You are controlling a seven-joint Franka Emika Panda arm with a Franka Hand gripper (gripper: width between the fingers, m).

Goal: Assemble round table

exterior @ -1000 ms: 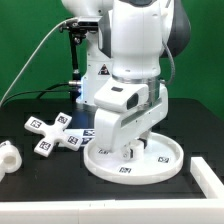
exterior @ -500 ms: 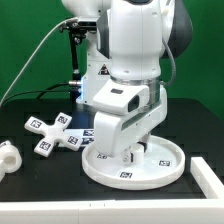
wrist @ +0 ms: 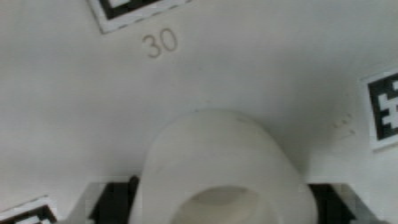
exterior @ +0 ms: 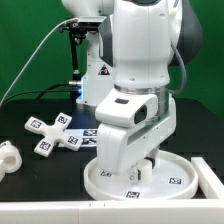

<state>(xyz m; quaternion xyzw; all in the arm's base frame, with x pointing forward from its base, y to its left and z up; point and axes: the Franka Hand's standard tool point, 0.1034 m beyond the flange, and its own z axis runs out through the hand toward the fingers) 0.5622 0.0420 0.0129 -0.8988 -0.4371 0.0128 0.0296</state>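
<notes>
The gripper (exterior: pixel 148 167) is reaching straight down into the middle of the round disc (exterior: pixel 186 168). The disc is lying flat with its rim upward, close to the front edge of the counter (exterior: pixel 30 190) and toward the exterior view's right.

The wrist view is looking down on the disc's white face, with a printed number and tags around a raised hub (wrist: pixel 210 150) that has a hollow in its top. The dark fingers (wrist: pixel 118 200) are pressing against the hub from both sides with no gap showing. The pincer therefore appears narrowed onto the hub, holding the disc by its centre. That hold seems sensible: the hub is the one narrow feature the jaws can span on so wide a part, and gripping at the centre should let the disc slide without swinging.

The cross-shaped base (exterior: pixel 52 133) is lying flat, well apart from the disc and toward the exterior view's left, about midway between the counter's front and back edges. The short leg (exterior: pixel 8 158) is lying on its side near the front corner on that same side, partly cut off by the picture. Both are loose, so the assembly looks to be at an early stage, with the disc probably being positioned before the leg is fitted.

A white piece (exterior: pixel 211 176) is sitting just beside the disc's rim at the exterior view's right. What it is cannot be told.
</notes>
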